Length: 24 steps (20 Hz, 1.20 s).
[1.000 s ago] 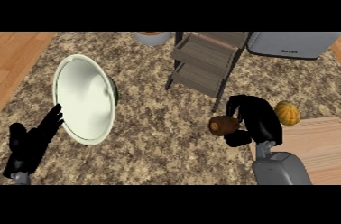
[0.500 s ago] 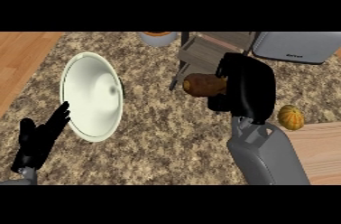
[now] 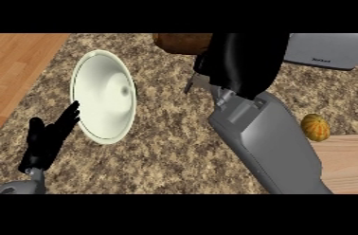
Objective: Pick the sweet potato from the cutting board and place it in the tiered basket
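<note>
While right hand (image 3: 234, 58) fingers curl round one sweet potato (image 3: 183, 42) — one plate (image 3: 105, 96), left hand (image 3: 49, 139) open

Even, bright, diffuse light over the speckled desk (image 3: 161, 149); soft sheen on the white plate (image 3: 105, 96), faint shadow beneath its rim, no glare or harsh shadows.

A brown sweet potato (image 3: 180, 43), black right hand (image 3: 237, 63) and black left hand (image 3: 48, 139) show against a speckled brown-and-beige counter (image 3: 168, 153), a pale cream plate (image 3: 105, 102) and an orange-green striped gourd (image 3: 315, 127).
</note>
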Tool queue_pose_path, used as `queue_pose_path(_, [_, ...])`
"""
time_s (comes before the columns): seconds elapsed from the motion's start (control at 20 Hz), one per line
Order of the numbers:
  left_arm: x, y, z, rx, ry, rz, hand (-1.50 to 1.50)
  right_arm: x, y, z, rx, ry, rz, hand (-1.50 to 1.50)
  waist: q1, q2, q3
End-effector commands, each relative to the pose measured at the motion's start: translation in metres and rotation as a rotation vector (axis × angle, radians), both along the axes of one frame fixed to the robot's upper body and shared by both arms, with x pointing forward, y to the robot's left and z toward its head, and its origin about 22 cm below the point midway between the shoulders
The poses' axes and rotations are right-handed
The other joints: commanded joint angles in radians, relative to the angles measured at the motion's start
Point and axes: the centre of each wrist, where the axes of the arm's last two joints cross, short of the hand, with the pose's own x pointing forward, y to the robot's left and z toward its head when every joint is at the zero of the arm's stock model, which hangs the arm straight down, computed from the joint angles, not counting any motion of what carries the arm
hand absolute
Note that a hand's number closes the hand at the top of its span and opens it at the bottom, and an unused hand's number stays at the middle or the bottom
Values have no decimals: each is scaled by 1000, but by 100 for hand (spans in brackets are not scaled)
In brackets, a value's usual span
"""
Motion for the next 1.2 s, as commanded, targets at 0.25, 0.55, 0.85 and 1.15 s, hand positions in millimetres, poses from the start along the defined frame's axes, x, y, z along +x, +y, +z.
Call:
queue_pose_path(0.25, [15,-4,7,-1,-29,-7,0,21,49,72,58,-49,-219,150,0,27,4])
queue_pose_path(0.55, [10,7,6,3,-17,21,0,46,59,104,106,-50,-212,150,-23,33,9])
queue_pose_path(0.85, [5,1,-4,-18,-28,52,0,63,50,122,253,-130,-121,150,-59,36,12])
queue_pose_path(1.15, [0,11,2,-13,-30,60,0,90,46,116,281,-135,-108,150,-62,40,12])
